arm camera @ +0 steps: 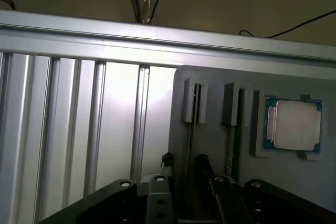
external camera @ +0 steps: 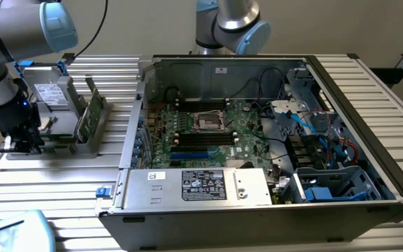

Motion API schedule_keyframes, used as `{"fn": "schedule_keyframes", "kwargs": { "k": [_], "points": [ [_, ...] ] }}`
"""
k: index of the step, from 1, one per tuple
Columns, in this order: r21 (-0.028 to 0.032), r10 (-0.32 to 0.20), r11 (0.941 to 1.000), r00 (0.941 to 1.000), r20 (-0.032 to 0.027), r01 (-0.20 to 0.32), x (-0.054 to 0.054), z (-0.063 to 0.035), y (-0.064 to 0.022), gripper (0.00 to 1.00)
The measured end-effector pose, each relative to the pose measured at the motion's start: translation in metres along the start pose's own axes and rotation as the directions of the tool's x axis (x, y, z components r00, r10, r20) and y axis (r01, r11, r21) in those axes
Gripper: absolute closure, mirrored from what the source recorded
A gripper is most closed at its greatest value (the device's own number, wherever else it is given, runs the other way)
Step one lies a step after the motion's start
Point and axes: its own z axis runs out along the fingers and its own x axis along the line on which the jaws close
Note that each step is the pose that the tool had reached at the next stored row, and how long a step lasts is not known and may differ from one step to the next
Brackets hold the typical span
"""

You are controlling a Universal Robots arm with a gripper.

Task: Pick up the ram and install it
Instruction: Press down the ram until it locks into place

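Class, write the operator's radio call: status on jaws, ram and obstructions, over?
Gripper jaws open, nothing held. Ram on edge in grey holder, lined up between them. Second stick in next slot; no obstruction seen.

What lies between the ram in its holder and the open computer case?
In the exterior view, only the holder edge and a bare strip of ribbed table separate the ram from the case.

Exterior view: even, soft light from above, moderately bright; the ribbed desk (external camera: pixel 61 178) reads pale, and the inside of the computer case (external camera: pixel 257 131) sits in shade. Wrist view: dimmer with a brownish cast, a broad glare washing the desk, and the grey holder (arm camera: pixel 210 145) in flat shadow.
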Motion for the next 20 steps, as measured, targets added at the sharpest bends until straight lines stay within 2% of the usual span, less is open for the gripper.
{"fn": "schedule_keyframes", "kwargs": {
  "k": [6, 11, 20],
  "points": [
    [0.0085, -0.001, 1.0, 1.0, -0.0021, 0.001, -0.0008, 0.0002, -0.0001, 0.69],
    [0.009, 0.0, 1.0, 1.0, -0.0065, 0.0, -0.0012, 0.002, -0.0005, 0.69],
    [0.0103, 0.0, 0.9999, 1.0, -0.0071, 0.0, -0.0026, 0.004, -0.0027, 0.69]
  ]
}}
